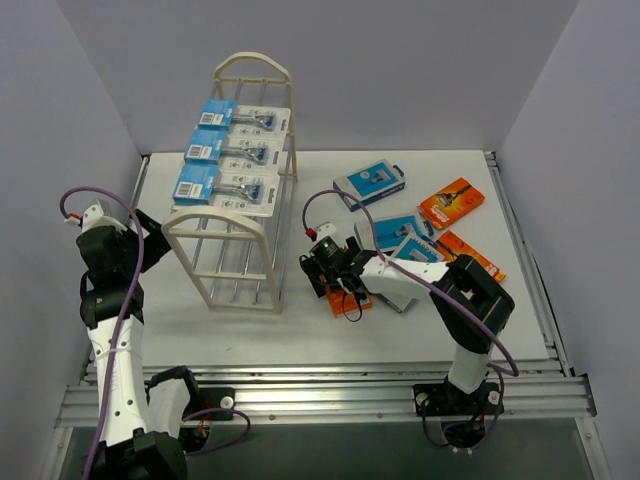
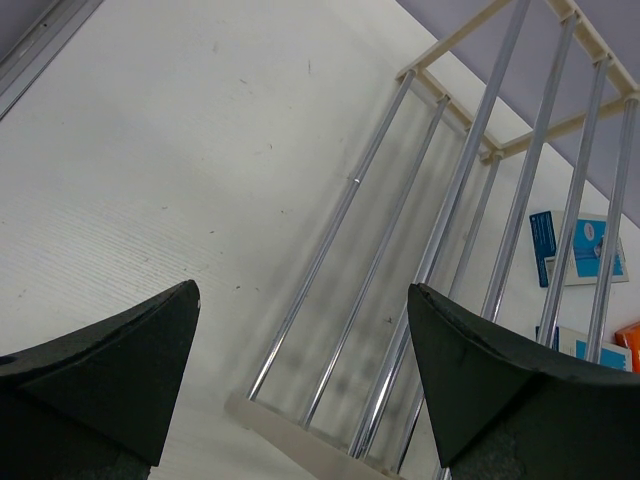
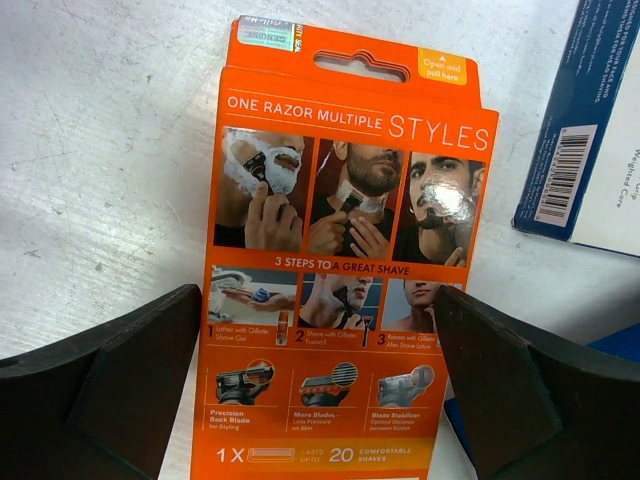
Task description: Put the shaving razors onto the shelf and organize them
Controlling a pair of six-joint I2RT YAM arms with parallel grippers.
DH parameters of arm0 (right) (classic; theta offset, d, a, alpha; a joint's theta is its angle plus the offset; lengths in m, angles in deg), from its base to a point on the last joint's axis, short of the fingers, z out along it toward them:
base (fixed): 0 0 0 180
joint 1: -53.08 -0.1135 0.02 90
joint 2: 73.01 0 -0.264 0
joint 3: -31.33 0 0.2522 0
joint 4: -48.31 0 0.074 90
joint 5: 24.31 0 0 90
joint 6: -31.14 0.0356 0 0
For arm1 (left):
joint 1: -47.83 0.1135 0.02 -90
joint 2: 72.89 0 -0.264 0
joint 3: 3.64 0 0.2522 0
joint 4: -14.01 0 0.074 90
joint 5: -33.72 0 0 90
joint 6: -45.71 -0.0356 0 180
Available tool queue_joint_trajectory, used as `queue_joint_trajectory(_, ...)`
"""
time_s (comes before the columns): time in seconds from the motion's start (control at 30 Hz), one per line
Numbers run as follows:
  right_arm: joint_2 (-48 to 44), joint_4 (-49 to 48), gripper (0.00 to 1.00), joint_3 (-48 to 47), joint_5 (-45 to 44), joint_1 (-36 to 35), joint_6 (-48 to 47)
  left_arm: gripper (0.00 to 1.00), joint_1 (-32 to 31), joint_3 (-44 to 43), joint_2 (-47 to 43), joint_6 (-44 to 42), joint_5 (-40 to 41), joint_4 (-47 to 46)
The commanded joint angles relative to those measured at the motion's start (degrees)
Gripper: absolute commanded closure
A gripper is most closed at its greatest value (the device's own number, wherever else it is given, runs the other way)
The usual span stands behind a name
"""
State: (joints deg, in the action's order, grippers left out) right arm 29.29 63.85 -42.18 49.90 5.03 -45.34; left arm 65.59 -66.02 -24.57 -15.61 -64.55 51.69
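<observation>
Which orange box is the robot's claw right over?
The flat orange cardboard razor box closest to the cream-white rod shelf, framed between the open fingers of the right gripper. The other two orange boxes lie farther right, away from it.

Both arms are built alike. The left arm (image 1: pixel 112 365) and right arm (image 1: pixel 470 295) alternate chunky black joint housings with smooth white link covers. A thin purplish-grey left cable (image 1: pixel 100 189) loops free near the top of the left arm and ends in a small red plug (image 1: pixel 70 216). The right cable (image 1: pixel 335 192) arcs the same way to its own red connector (image 1: pixel 311 232), with a tiny green light (image 1: pixel 323 243) just beside it. The left hand (image 2: pixel 300 385) and right hand (image 3: pixel 318 390) each carry two matte black, wedge-shaped fingers (image 3: pixel 110 390) with a faintly grainy surface. The right arm's base (image 1: pixel 455 400) is black too.
</observation>
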Motion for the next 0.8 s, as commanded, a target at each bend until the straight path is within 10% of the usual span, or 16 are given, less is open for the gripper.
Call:
queue_joint_trajectory(0.0, -0.4, 3.4, 0.04, 4.0, 2.6, 0.3, 3.4, 0.06, -0.5, -0.4, -1.1, -0.4, -0.2, -0.7)
queue_joint_trajectory(0.77, -18.1, -8.0, 0.27, 17.2, 24.1, 17.3, 9.9, 0.06, -0.9, -0.6, -1.6, -0.6, 0.7, -0.3)
